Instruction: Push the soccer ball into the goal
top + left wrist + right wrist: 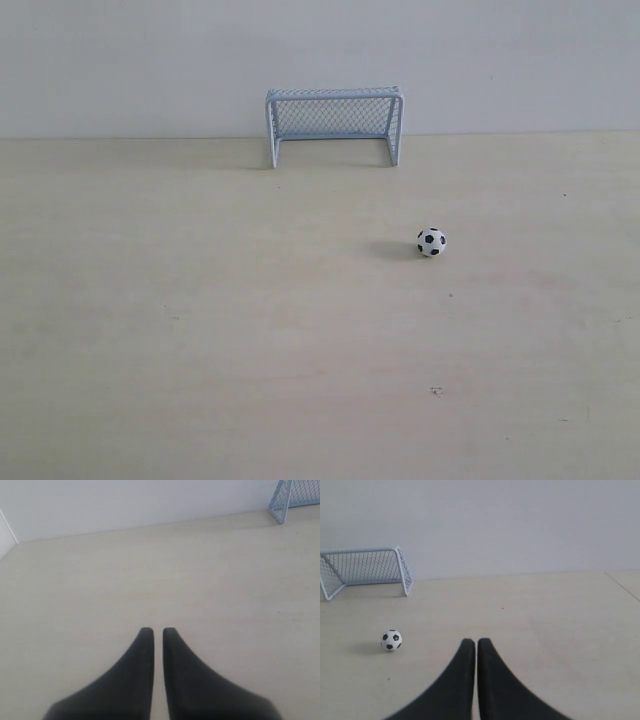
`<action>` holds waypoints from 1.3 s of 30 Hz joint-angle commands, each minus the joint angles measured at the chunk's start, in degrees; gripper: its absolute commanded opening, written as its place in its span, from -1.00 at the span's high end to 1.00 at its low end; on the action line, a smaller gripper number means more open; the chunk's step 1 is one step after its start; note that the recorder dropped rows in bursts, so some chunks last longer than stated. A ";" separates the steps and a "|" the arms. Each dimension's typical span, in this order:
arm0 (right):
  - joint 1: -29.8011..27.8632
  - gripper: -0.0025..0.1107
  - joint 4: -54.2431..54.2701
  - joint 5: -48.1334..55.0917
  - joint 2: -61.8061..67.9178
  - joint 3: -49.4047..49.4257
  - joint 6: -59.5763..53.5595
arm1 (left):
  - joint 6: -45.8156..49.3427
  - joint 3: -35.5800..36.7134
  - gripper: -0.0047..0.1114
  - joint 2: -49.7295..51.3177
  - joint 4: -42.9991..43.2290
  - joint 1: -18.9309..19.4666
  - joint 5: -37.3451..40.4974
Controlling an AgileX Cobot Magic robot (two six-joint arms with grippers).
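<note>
Looks like the very start, with no push made yet. Shows the soccer ball (431,241) alone on the counter (200,330), well apart from the goal (334,118), out in front of its mouth and a little beyond its right post in the exterior view. Shows the net empty, back by the wall (120,60). Nothing between the left fingers (142,675), pressed nearly together; same for the right fingers (462,680), nearer the ball but clear of it. Leaves the whole job: reach the ball, then nudge it diagonally left into the mouth.
</note>
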 commanded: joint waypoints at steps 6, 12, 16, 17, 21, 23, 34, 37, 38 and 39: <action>-0.07 0.96 -0.03 -8.76 -0.26 0.00 -0.47 | -0.53 -0.24 0.81 0.31 0.02 -0.45 -0.19; -0.07 0.96 -0.03 -12.96 -0.26 0.00 -0.47 | -0.53 -0.24 0.81 0.31 0.02 -0.45 -0.19; -0.07 0.96 -0.03 -13.93 -0.26 0.00 -0.88 | -0.53 -0.24 0.81 0.31 0.02 -0.45 -0.19; -0.07 0.96 -0.03 -13.50 -0.26 0.00 -0.88 | -0.53 -0.24 0.81 0.31 0.02 -0.45 -0.19; -0.07 0.96 -0.03 -10.55 -0.26 -1.69 -1.12 | -0.53 -0.24 0.81 0.31 0.02 -0.45 -0.19; -0.07 0.96 -0.03 -8.64 -0.26 -3.37 -1.62 | -0.53 -0.24 0.81 0.31 0.02 -0.45 -0.19; -0.07 0.96 -0.03 2.18 6.35 -13.28 -2.12 | -0.53 -0.24 0.81 0.31 0.02 -0.45 -0.19; -0.07 0.96 -0.03 6.07 9.61 -16.00 -2.12 | -0.53 -0.24 0.81 0.31 0.02 -0.45 -0.19; -0.07 0.96 -0.03 6.69 10.55 -16.90 -2.12 | -0.53 -0.24 0.81 0.31 0.02 -0.45 -0.19; -0.07 0.96 0.15 6.69 11.35 -17.40 -2.12 | -0.53 -0.24 0.81 0.31 0.02 -0.45 -0.19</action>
